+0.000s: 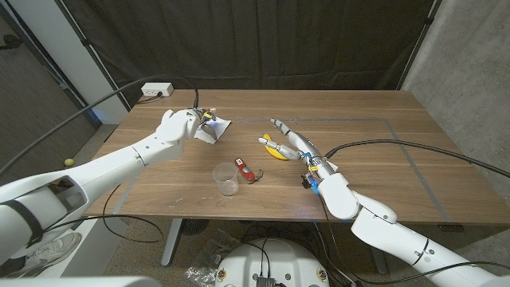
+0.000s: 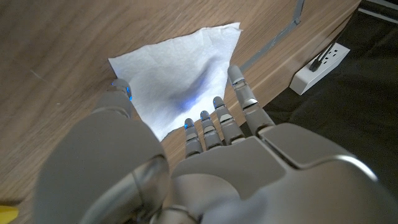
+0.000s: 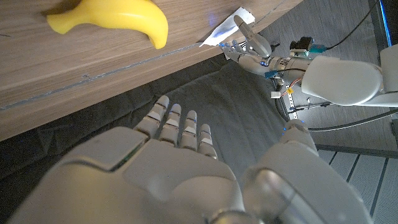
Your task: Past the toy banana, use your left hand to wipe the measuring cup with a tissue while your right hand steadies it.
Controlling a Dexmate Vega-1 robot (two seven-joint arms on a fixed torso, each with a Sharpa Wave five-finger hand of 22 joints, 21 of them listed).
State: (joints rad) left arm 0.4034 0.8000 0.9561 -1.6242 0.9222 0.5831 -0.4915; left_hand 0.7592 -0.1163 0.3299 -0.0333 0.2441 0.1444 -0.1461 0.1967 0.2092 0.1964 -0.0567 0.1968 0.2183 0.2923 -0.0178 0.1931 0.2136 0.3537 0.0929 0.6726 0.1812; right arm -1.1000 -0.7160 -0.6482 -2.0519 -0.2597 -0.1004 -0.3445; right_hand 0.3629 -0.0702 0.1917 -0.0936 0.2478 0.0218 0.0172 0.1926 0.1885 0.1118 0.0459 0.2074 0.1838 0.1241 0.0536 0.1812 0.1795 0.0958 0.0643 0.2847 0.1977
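Landmark: clear plastic measuring cup (image 1: 226, 178), standing upright on the brown wooden tabletop (image 1: 143, 171), near its front edge.
Tissue: white paper tissue (image 1: 217, 127) (image 2: 174, 74), lying on the tabletop well beyond the measuring cup and to its left, near the far edge.
Left hand: white-and-grey robot left hand (image 1: 182, 125) (image 2: 205, 162), at the tissue, well apart from the measuring cup. Fingers (image 2: 239, 93) extended over the tissue with the thumb set apart; they do not pinch the tissue.
Right hand: white-and-grey robot right hand (image 1: 296, 142) (image 3: 180, 162), beyond the measuring cup and to its right, not touching it. Fingers straight and spread, holding nothing.
Banana: yellow toy banana (image 1: 276, 148) (image 3: 115, 18), on the tabletop well below the right hand's fingers, right of the measuring cup.
Small item: red object (image 1: 245, 171), just beside the measuring cup on its right.
Power strip: white power strip (image 1: 155, 90) (image 2: 320, 65), at the far left corner, well apart from the measuring cup.
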